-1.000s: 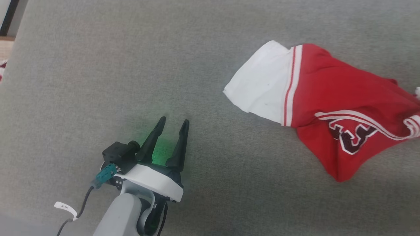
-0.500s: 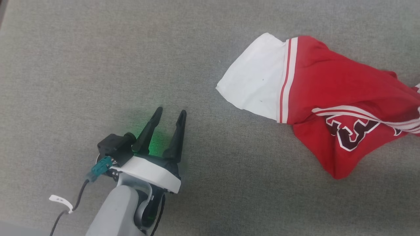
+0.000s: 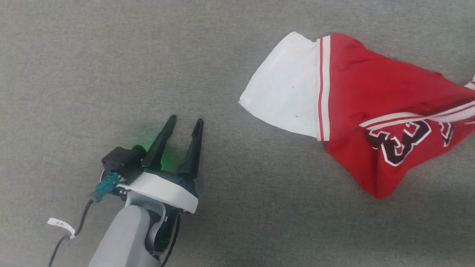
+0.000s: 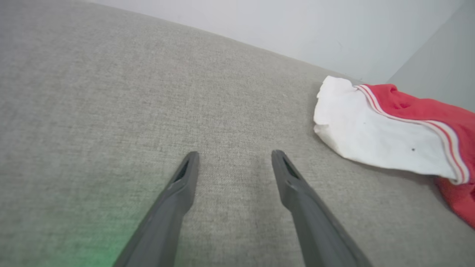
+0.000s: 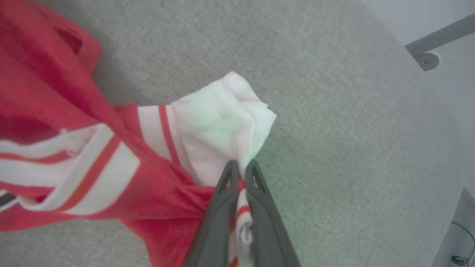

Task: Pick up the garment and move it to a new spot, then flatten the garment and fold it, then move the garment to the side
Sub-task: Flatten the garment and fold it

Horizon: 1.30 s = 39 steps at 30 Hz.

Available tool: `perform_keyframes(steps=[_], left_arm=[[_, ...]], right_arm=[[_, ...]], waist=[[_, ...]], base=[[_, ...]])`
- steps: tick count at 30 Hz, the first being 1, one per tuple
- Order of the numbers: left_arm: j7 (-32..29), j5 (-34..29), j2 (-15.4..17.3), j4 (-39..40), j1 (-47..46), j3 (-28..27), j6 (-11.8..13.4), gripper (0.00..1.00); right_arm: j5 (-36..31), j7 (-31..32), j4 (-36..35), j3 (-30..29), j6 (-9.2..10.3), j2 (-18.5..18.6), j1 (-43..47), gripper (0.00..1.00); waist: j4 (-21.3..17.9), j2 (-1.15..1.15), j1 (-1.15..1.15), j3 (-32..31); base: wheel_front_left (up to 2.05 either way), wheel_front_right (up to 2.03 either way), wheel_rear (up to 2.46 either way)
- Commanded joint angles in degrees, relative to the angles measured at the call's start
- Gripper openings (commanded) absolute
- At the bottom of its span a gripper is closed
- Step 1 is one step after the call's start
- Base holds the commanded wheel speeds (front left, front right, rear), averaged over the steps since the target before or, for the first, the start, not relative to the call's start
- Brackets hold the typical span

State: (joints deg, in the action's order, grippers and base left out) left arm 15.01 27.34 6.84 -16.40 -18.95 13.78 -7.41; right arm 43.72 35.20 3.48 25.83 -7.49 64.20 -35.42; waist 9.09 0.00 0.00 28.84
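R gripper [image 5: 241,165] pinches garment [image 3: 371,85] at striped trim, L gripper [image 3: 184,123] spread, empty; dark white-outlined "3" [image 3: 405,142] legible.

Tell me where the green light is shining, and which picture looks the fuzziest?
Head view: a green glow lies on the grey cover between the fingers of the left hand. Left wrist view: green tints the bottom-left corner. Right wrist view: pale green washes the white fold of the garment above the right hand, and the red cloth at the left edge looks smeared, the fuzziest.

Left jaws spread wide — right jaws pinched tight.
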Motion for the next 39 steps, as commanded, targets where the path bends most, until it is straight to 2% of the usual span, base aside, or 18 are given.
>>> perform_keyframes(steps=[1, 5, 8, 12, 16, 19, 21, 22, 23, 24, 28, 31, 32, 33, 39], left_arm=[[0.2, -0.6, 0.3, 0.1, -0.4, -0.1, -0.1, 1.0], [0.2, -1.0, 0.8, 0.4, -0.5, -0.5, -0.1, 1.0], [0.2, -1.2, 1.2, 0.6, -0.5, -0.6, -0.1, 1.0], [0.2, -1.4, 1.6, 0.6, 0.4, -1.1, -0.1, 1.0], [0.2, -1.7, 2.2, 0.6, 1.3, -1.3, -0.1, 1.0], [0.2, -1.8, 2.7, 0.8, 1.8, -1.8, -0.1, 1.0], [0.2, -1.8, 3.2, 0.9, 2.4, -1.9, -0.1, 1.0], [0.2, -1.5, 3.5, 1.0, 2.3, -1.6, -0.1, 1.0], [0.2, -1.2, 4.1, 1.0, 2.0, -1.1, -0.1, 1.0], [0.2, -1.2, 4.9, 1.0, 1.5, -0.2, -0.1, 1.0], [-0.1, -0.3, 9.6, 1.5, -2.9, 4.5, -0.1, 1.0], [-3.3, 3.2, 13.7, 3.0, -8.4, 9.6, -0.1, 1.0], [-5.1, 5.0, 15.2, 3.6, -10.3, 11.6, -0.1, 1.0], [-9.6, 9.7, 18.1, 4.8, -14.8, 15.3, -0.1, 1.0], [-27.4, 25.2, 22.9, 5.1, -28.5, 26.4, -0.1, 1.0]], right_arm=[[-0.5, -2.5, 1.5, -2.6, -0.01, -1.5, 2.3, 0.0], [-1.7, -6.4, 3.5, -8.1, 0.0, -3.8, 5.8, 0.0], [-3.7, -10.5, 6.8, -16.2, 0.0, -8.0, 10.3, 0.0], [-8.8, -15.4, 10.2, -30.5, -0.01, -17.8, 17.2, 0.0], [-12.6, -18.2, 8.0, -41.9, 0.0, -28.7, 23.9, 0.0], [-15.6, -19.2, 5.3, -48.4, 0.0, -36.6, 27.5, 0.0], [-17.6, -19.4, 3.1, -49.0, -0.01, -40.6, 28.6, 0.0], [-18.4, -19.7, 2.4, -49.2, -0.01, -41.9, 28.7, 0.06], [-19.4, -20.0, 1.9, -49.2, -0.01, -43.1, 28.7, 0.4], [-20.1, -21.0, 1.3, -49.7, -0.01, -44.3, 28.5, 1.0], [-23.2, -26.0, -0.8, -50.0, -0.01, -46.4, 28.8, 1.0], [-24.8, -31.2, -2.7, -50.5, -0.01, -47.1, 29.8, 1.0], [-25.3, -32.9, -3.3, -50.4, -0.01, -47.4, 29.9, 1.0], [-26.2, -35.7, -4.2, -50.5, -0.01, -48.2, 30.1, 1.0], [-26.7, -40.4, -6.3, -48.7, -0.01, -50.5, 28.7, 1.0]], waist=[[-1.1, 0.0, 0.0, -0.4], [-2.2, 0.0, 0.0, -0.9], [-3.0, 0.0, 0.0, -1.4], [-3.7, 0.0, 0.0, -2.6], [-4.3, 0.0, 0.0, -3.9], [-5.2, 0.0, 0.0, -4.9], [-6.3, 0.0, 0.0, -5.5], [-6.7, 0.0, 0.0, -5.8], [-7.2, 0.0, 0.0, -6.1], [-7.5, 0.0, 0.0, -6.5], [-8.8, 0.0, 0.0, -8.2], [-9.8, 0.0, 0.0, -9.3], [-10.4, 0.0, 0.0, -9.6], [-11.6, 0.0, 0.0, -9.9], [-15.4, 0.0, 0.0, -8.1]], base=[[0.0, 0.0, 0.0], [0.0, 0.0, 0.0], [0.0, 0.0, 0.0], [0.0, 0.0, 0.0], [0.0, 0.0, 0.0], [0.0, 0.0, 0.0], [0.0, 0.0, 0.0], [0.0, 0.0, 0.0], [0.0, 0.0, 0.0], [0.0, 0.0, 0.0], [0.0, 0.0, 0.0], [0.0, 0.0, 0.0], [0.0, 0.0, 0.0], [0.0, 0.0, 0.0], [0.0, 0.0, 0.0]])
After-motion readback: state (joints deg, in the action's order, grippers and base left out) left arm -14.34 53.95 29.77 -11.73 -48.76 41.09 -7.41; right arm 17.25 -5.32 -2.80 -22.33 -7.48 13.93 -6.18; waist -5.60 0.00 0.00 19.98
